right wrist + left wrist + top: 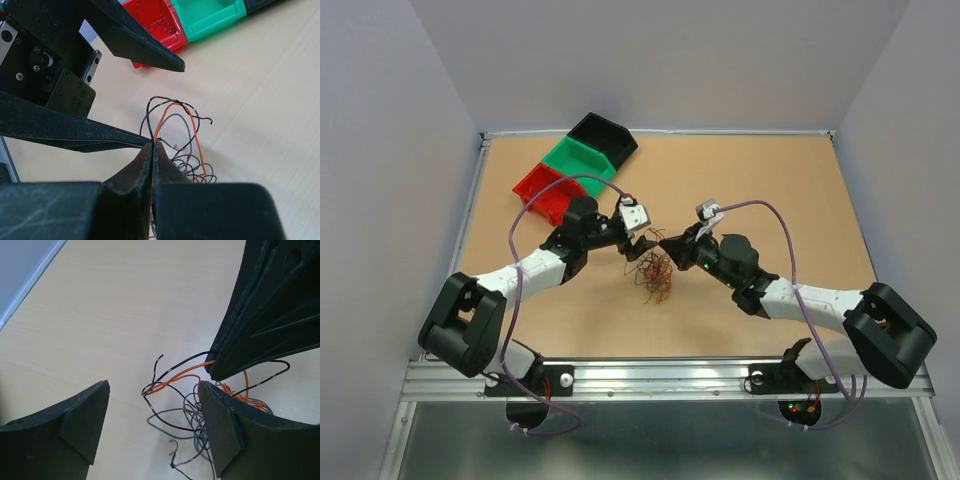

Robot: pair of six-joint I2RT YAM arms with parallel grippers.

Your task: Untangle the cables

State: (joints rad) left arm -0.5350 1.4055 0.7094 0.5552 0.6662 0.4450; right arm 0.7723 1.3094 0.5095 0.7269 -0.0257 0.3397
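The cables (pixel 655 272) are a small tangle of thin curly orange, black and grey wires on the tan table (pixel 770 180), between the two arms. My right gripper (pixel 152 145) is shut on a black and an orange strand at the top of the tangle, lifting them in loops (pixel 172 106). Its tip (pixel 214 371) enters the left wrist view from the upper right. My left gripper (pixel 154 390) stands open well above the table, fingers astride loose loops of the cables (pixel 192 415). Its right finger (pixel 225 425) hides part of the tangle. In the top view the grippers (pixel 642 247) (pixel 666 243) nearly touch.
Three small bins stand in a row at the table's back left: red (pixel 545 190), green (pixel 578 160) and black (pixel 602 135). The red bin (pixel 155 20) and green bin (pixel 210 17) lie just beyond the left gripper's fingers (pixel 135 40). Grey walls surround the table.
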